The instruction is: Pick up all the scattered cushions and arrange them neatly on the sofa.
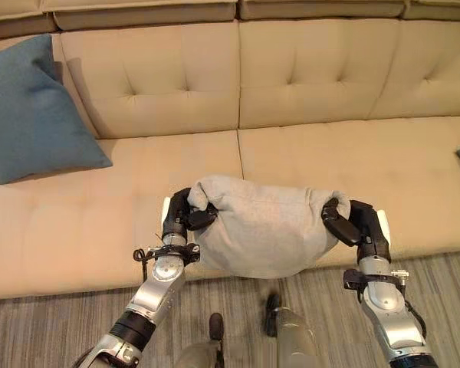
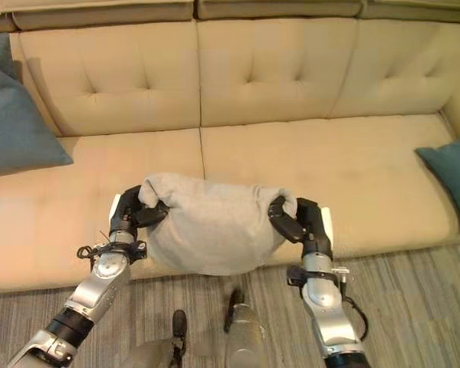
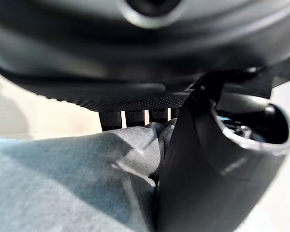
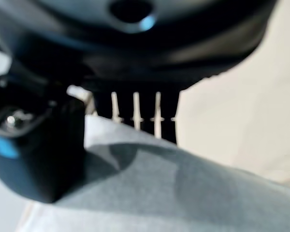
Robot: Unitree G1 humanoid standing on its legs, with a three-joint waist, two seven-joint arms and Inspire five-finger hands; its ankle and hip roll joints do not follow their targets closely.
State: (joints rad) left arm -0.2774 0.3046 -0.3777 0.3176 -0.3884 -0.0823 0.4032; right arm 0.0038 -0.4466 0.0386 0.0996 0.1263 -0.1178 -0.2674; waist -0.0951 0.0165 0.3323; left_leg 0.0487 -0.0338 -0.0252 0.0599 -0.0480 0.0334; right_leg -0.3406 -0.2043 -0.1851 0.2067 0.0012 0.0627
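A grey cushion (image 1: 261,226) hangs between both hands over the front edge of the beige sofa (image 1: 353,161). My left hand (image 1: 180,215) is shut on its left end, thumb and fingers pinching the cloth (image 3: 87,179). My right hand (image 1: 353,222) is shut on its right end, with the grey fabric (image 4: 183,188) pressed under its fingers. A blue cushion (image 1: 31,111) leans against the backrest at the sofa's far left. Another teal cushion (image 2: 454,172) lies at the sofa's right end.
The sofa seat (image 1: 368,153) behind the grey cushion is bare between the two blue cushions. Grey striped carpet (image 1: 54,330) runs along the sofa's front.
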